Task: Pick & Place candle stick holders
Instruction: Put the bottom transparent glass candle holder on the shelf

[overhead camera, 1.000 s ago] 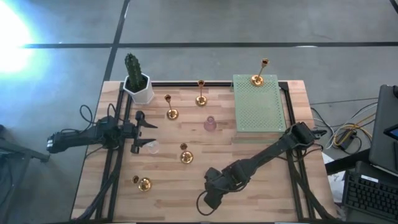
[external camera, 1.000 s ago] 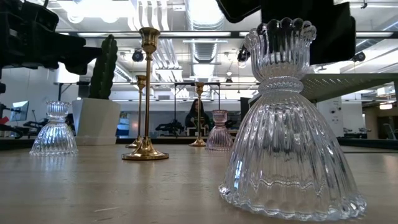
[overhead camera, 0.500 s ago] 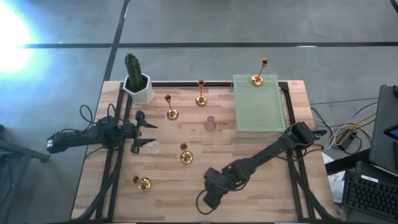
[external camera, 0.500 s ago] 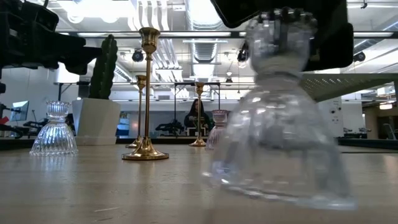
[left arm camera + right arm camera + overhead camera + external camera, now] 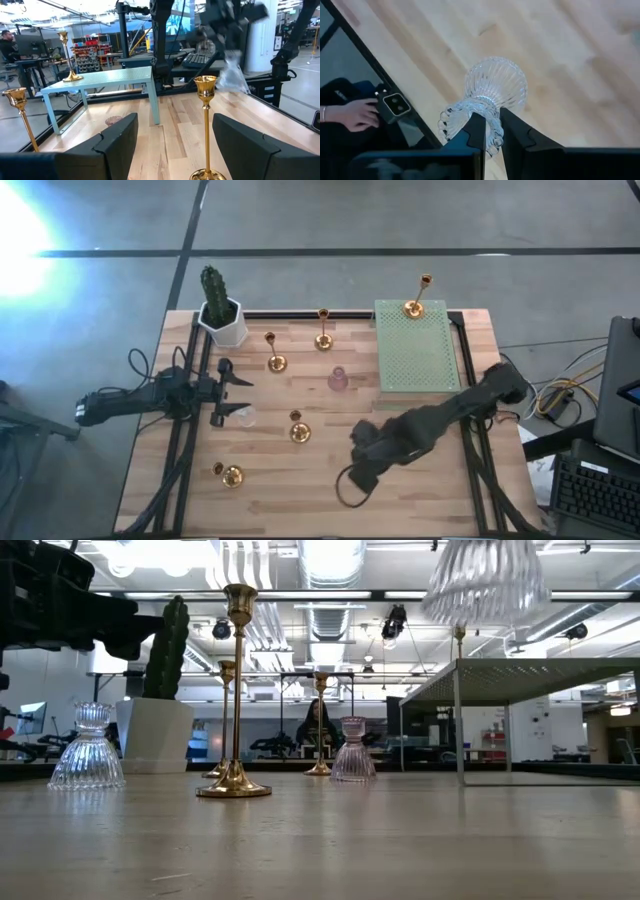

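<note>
— One ribbed clear glass holder (image 5: 492, 97), bell-shaped with a scalloped rim?
— Yes, lifted off the wooden tabletop (image 5: 300, 480), long axis upright, flared base down, right tool (image 5: 491, 131) pinching its rim; left tool (image 5: 232, 392) wide, at the left.

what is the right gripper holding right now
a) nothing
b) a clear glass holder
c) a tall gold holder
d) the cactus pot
b: the right gripper is shut on the rim of the clear glass holder, which hangs above the table in the low view.
</note>
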Controlling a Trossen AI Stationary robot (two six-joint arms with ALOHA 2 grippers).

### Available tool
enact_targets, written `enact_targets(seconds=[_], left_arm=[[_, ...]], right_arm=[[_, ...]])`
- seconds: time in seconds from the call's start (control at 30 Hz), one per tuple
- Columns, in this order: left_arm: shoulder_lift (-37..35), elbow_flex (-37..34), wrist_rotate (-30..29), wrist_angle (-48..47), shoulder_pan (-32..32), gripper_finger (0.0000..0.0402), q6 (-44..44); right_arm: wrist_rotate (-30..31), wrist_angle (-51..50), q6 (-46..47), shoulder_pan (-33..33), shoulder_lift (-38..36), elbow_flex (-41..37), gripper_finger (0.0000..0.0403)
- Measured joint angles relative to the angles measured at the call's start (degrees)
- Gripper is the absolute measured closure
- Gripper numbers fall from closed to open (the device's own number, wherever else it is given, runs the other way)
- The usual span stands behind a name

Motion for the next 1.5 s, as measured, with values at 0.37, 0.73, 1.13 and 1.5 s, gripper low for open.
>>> enact_targets(seconds=[0.37,0.73,1.13,1.5], left_arm=[[0.0,0.0,0.02,0.0,-0.02,0.014,-0.01],[0.09,0.0,0.01,0.0,0.0,0.014,0.0],[0.09,-0.02,0.02,-0.01,-0.02,0.014,0.01],[0.11,0.0,0.01,-0.01,-0.01,0.014,-0.02]], right_arm=[[2.69,-17.66,-3.12,-7.87,-8.65,3.98,0.0378],[2.24,-18.12,-15.5,-24.33,-18.37,0.26,0.0378],[-0.76,-18.17,-27.55,-43.47,-24.32,-4.1,0.0378],[-10.59,-18.07,-39.53,-61.34,-23.1,-6.66,0.0378]])
